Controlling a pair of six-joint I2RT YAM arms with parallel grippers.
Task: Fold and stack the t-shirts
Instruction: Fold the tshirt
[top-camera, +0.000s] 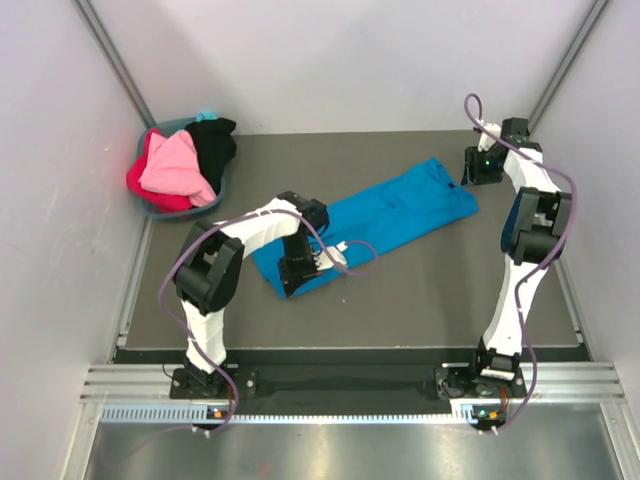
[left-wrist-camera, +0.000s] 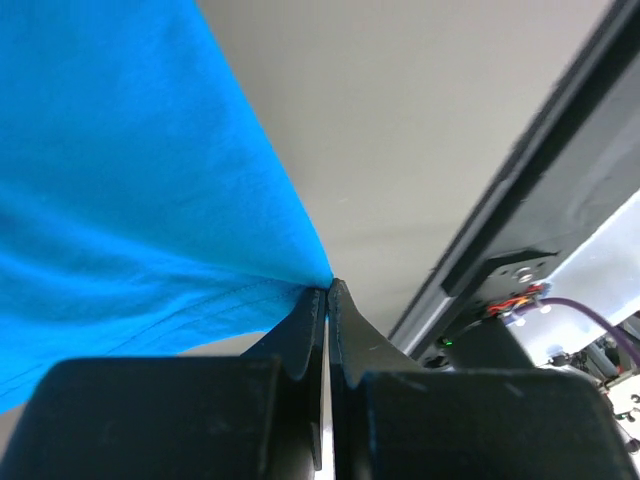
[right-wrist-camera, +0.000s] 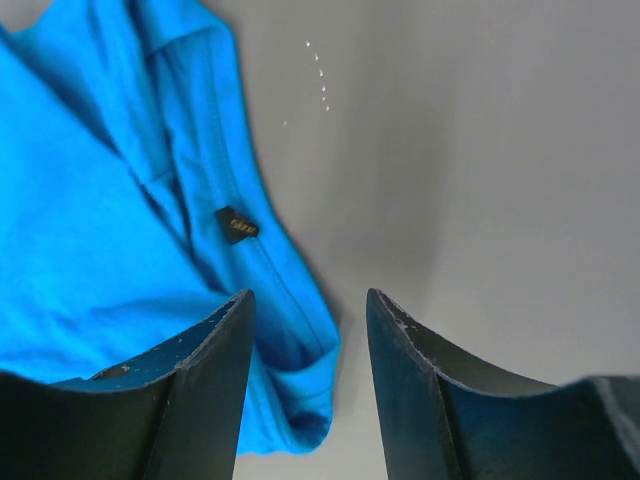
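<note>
Left claw (left-wrist-camera: 327, 287) pinching edge of blue t-shirt (top-camera: 400, 210), right claw (right-wrist-camera: 308, 295) spread over its collar end

The dark table (top-camera: 430, 290) carries a blue t-shirt (top-camera: 400, 205) and a teal basket (top-camera: 165, 214).

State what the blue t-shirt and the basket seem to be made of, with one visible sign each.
Blue t-shirt: soft matte cloth; it creases, drapes and has stitched hems. Basket: probably smooth teal plastic, though only its thin rigid rim shows around the heaped shirts.

blue t-shirt (top-camera: 400, 210): spread out, diagonal, centre | pink/red/black t-shirts (top-camera: 180, 165): heaped far-left
</note>
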